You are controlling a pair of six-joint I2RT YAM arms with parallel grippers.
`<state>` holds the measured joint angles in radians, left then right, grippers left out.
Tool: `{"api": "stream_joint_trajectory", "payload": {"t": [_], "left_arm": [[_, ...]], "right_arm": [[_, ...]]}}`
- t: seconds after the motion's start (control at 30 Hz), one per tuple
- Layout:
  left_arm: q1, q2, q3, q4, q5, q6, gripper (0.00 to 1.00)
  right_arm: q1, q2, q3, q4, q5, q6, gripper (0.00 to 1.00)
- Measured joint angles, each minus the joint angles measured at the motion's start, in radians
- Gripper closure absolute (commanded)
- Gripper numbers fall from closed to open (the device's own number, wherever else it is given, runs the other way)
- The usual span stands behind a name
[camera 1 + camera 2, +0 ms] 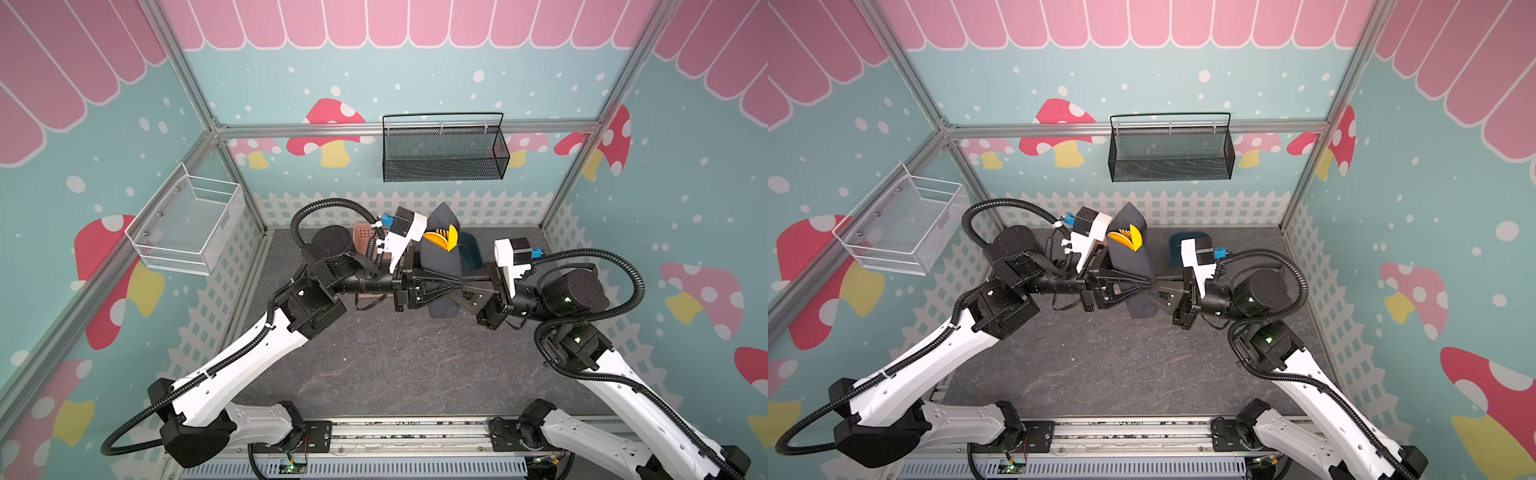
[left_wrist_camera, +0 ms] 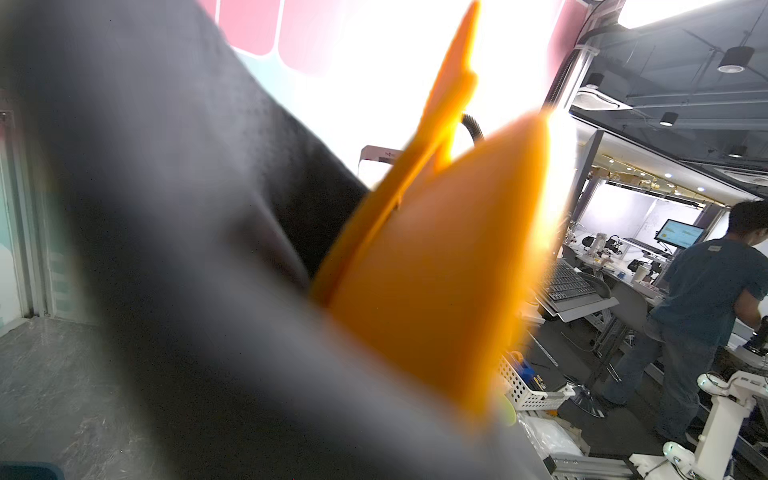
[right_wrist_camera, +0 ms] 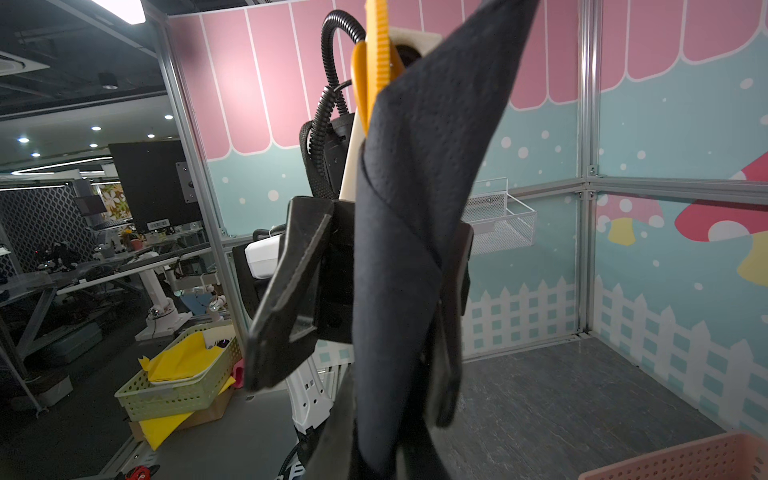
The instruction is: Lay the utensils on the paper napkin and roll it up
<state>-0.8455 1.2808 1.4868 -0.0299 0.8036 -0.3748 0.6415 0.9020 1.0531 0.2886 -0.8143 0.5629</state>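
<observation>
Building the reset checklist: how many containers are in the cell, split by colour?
white wire basket, left wall: 1
black mesh basket, back wall: 1
pink basket, tabletop: 1
dark blue tub, tabletop: 1
Total: 4
</observation>
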Motion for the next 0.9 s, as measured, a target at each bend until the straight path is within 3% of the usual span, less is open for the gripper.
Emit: {"api": "stream_joint_trajectory", "payload": {"t": [0.53,0.73,0.9], "left_arm": [[0.0,-0.026,-0.027,0.013,-0.089,0.023,0.93],[0.0,-0.028,-0.038,0.021,-0.109,0.014,0.94],[0.0,-0.028,-0.038,0.017,-0.12,0.014,0.94]], "right_arm": [[-0.002,0.007,-0.003,0.006,-0.005,0.029,0.89],[-0.002,0.005,-0.006,0.002,0.012,0.029,0.7],[-0.002,-0.026,-0.02,-0.016,0.06,0.018,0.62]]}}
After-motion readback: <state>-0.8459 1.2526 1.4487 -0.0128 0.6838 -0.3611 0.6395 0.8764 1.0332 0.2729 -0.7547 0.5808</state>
